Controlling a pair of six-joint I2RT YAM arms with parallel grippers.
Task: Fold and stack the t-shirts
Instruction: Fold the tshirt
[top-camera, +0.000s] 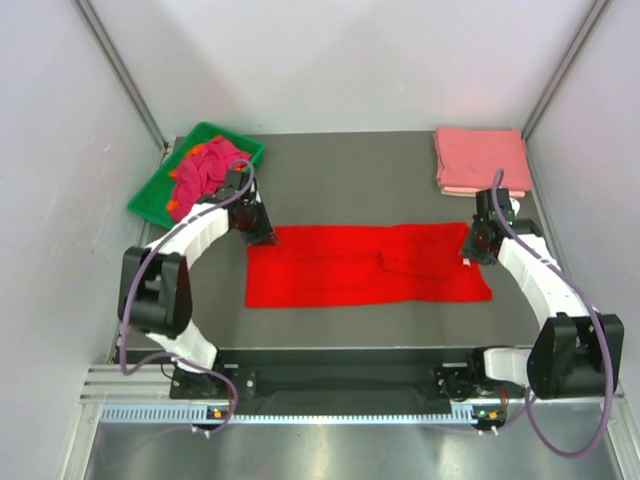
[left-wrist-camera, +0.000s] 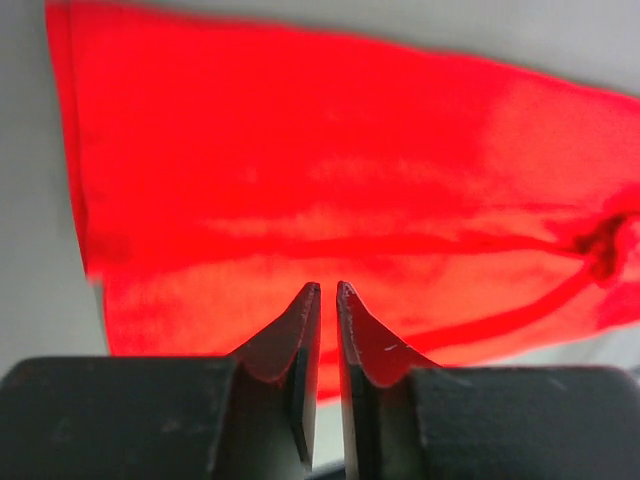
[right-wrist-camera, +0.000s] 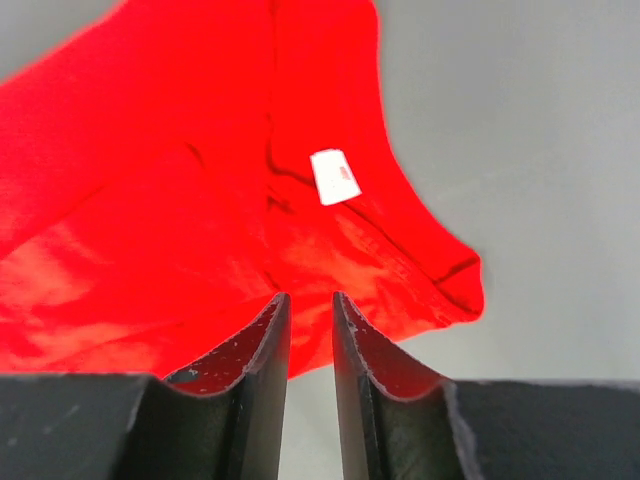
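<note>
A bright red t-shirt (top-camera: 365, 265) lies flat in a long band across the middle of the table, its white neck label (right-wrist-camera: 335, 177) at the right end. My left gripper (top-camera: 262, 238) hovers over the shirt's far left corner (left-wrist-camera: 350, 170); its jaws (left-wrist-camera: 328, 287) are almost together and hold nothing. My right gripper (top-camera: 478, 250) hovers over the far right end (right-wrist-camera: 200, 200); its jaws (right-wrist-camera: 310, 296) stand a narrow gap apart and are empty. A folded salmon pink stack (top-camera: 480, 160) sits at the back right. Crumpled magenta and orange shirts (top-camera: 205, 168) lie in the tray.
The green plastic tray (top-camera: 150, 200) stands at the back left, just behind my left arm. Grey walls with metal posts close in the table on three sides. Bare dark table shows between the red shirt and the pink stack.
</note>
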